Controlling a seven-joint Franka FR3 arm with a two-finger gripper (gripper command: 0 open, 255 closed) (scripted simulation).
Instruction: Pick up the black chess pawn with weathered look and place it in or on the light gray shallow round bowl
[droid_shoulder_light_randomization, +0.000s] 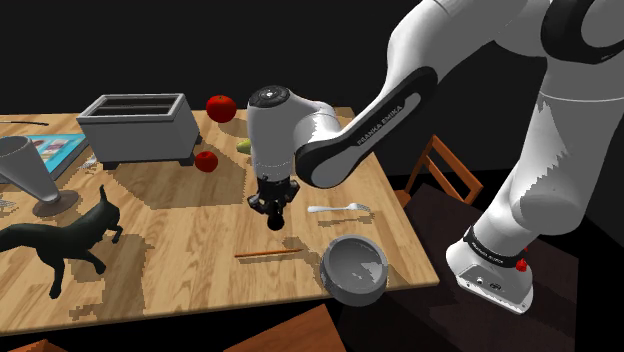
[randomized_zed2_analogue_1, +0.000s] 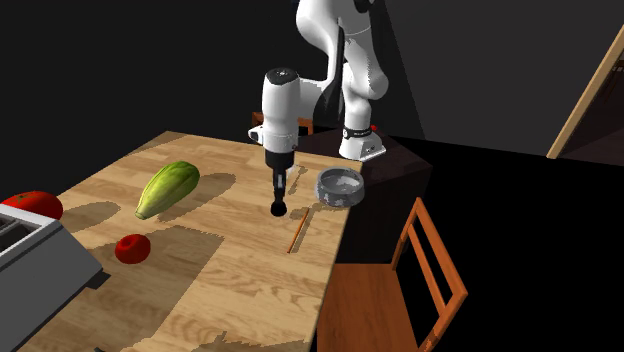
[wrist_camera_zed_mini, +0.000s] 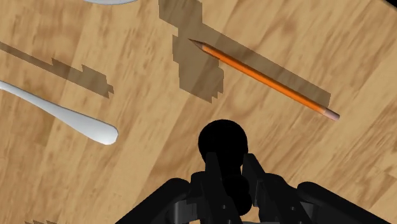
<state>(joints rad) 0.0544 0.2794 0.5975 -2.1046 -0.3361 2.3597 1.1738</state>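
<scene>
My gripper (droid_shoulder_light_randomization: 272, 203) is shut on the black chess pawn (droid_shoulder_light_randomization: 275, 216), which hangs just above the wooden table (droid_shoulder_light_randomization: 180, 260). In the wrist view the pawn's round black end (wrist_camera_zed_mini: 222, 141) sticks out between the two fingers (wrist_camera_zed_mini: 214, 175), and its shadow falls apart from it on the wood. The light grey shallow round bowl (droid_shoulder_light_randomization: 350, 290) stands near the table's corner, toward the shoulder view's lower right of the gripper. In the second exterior view the gripper (randomized_zed2_analogue_1: 278, 192) with the pawn (randomized_zed2_analogue_1: 279, 208) is left of the bowl (randomized_zed2_analogue_1: 340, 195).
An orange pencil (droid_shoulder_light_randomization: 268, 253) and a white fork (droid_shoulder_light_randomization: 338, 209) lie between gripper and bowl. A grey toaster (droid_shoulder_light_randomization: 138, 128), two tomatoes (droid_shoulder_light_randomization: 221, 107) (droid_shoulder_light_randomization: 206, 161), a green fruit (randomized_zed2_analogue_1: 166, 188), a black dog figure (droid_shoulder_light_randomization: 60, 240) and a grey goblet (droid_shoulder_light_randomization: 30, 175) share the table. A wooden chair (randomized_zed2_analogue_1: 390, 290) stands by its edge.
</scene>
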